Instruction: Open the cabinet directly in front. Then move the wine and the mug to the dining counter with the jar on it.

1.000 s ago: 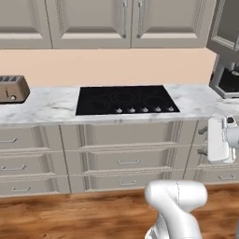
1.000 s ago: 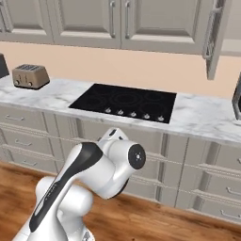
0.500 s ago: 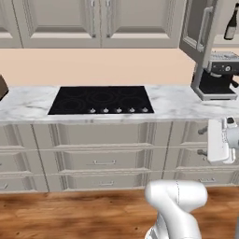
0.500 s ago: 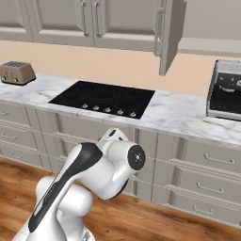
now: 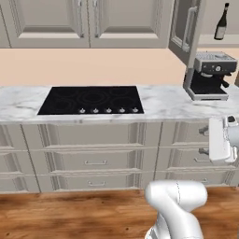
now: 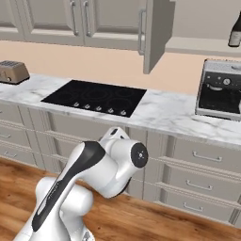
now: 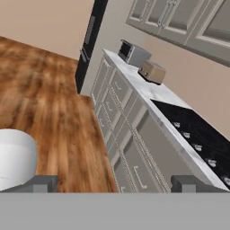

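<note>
The cabinet (image 5: 186, 29) hangs at the upper right with its door swung open toward me; in the right base view the open door (image 6: 153, 34) stands edge-on. The wine (image 5: 221, 22), a dark bottle with a pale label, stands on the cabinet's bottom shelf, and shows again as the wine (image 6: 235, 30) at the far right edge. My gripper (image 7: 116, 184) is open with nothing between its fingertips (image 7: 39, 183); it is low, at drawer height, looking along the lower cabinets and far from the bottle. The mug, the dining counter and the jar are out of view.
A coffee machine (image 5: 208, 74) sits on the marble counter (image 5: 158, 100) below the open cabinet. A black cooktop (image 5: 91, 99) lies left of it, and a toaster (image 6: 12, 71) stands further left. Drawers (image 5: 95, 161) line the front, above a wood floor (image 7: 40, 103).
The whole picture has slid left, so the base has driven right. The open cabinet, the wine and the coffee machine have come further into view. The gripper stays open.
</note>
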You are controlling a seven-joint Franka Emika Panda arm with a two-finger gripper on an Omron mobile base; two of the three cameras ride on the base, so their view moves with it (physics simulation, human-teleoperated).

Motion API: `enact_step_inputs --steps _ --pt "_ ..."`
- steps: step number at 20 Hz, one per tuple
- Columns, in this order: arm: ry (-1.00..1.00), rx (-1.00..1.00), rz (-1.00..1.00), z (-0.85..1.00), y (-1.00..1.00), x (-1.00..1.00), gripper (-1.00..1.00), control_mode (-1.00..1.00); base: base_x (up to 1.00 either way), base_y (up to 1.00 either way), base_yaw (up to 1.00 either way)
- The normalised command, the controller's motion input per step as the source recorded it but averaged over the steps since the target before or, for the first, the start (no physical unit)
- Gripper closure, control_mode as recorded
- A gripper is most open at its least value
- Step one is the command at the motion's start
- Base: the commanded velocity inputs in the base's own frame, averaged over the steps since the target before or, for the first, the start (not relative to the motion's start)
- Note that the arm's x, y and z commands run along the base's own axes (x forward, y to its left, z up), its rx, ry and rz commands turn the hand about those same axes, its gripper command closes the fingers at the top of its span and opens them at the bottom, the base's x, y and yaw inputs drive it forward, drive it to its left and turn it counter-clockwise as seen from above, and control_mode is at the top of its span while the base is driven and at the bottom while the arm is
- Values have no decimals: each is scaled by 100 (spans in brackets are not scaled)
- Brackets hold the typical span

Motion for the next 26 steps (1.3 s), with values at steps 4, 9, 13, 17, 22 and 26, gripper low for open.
enact_step_inputs --steps 4,9,13,17,22,26 --pt "0 0 0 0 0 0 -100 100 21 -37 0" --pt "0 0 0 0 0 0 -100 100 16 -57 0" --pt "0 0 0 0 0 0 -100 100 15 -48 0" --pt "0 0 0 0 0 0 -100 100 23 -27 0" --pt "0 0 0 0 0 0 -100 100 36 -36 0" --pt "0 0 0 0 0 0 -100 100 50 -43 0"
